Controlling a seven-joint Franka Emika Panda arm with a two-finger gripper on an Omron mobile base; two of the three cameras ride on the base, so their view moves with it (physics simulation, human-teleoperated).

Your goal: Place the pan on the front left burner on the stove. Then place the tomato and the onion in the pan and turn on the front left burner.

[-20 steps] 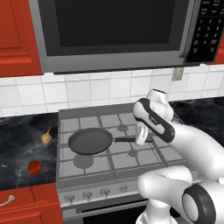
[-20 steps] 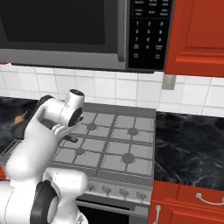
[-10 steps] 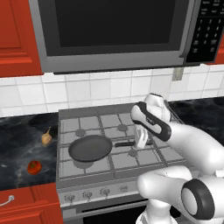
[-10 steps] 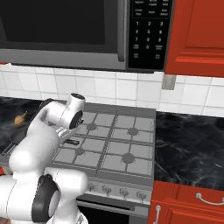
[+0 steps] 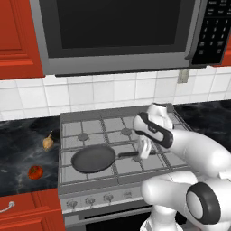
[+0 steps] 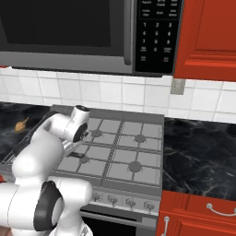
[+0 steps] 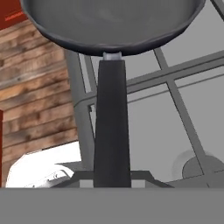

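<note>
My gripper (image 5: 144,151) is shut on the thin black handle (image 7: 111,127) of the dark pan (image 5: 93,159). The pan is low over the front left grate section of the grey stove (image 5: 90,126), and it hides the front left burner. In the hand view the pan's bowl (image 7: 109,22) lies straight ahead, with the grate bars beneath it. The tan onion (image 5: 48,143) lies on the dark counter left of the stove, and the red tomato (image 5: 35,172) sits nearer the front edge. The onion (image 6: 20,125) also appears at the far left of the right base view.
A row of small knobs (image 5: 108,197) runs along the stove's front. A microwave (image 5: 117,31) hangs above the range, with red cabinets (image 6: 207,37) beside it. Dark counter (image 6: 198,152) stretches to the right of the stove. A small burner cap (image 7: 203,168) lies near the handle.
The pan, held by its handle, has moved from the middle of the left grates toward the stove's front and now sits lower over the front left section.
</note>
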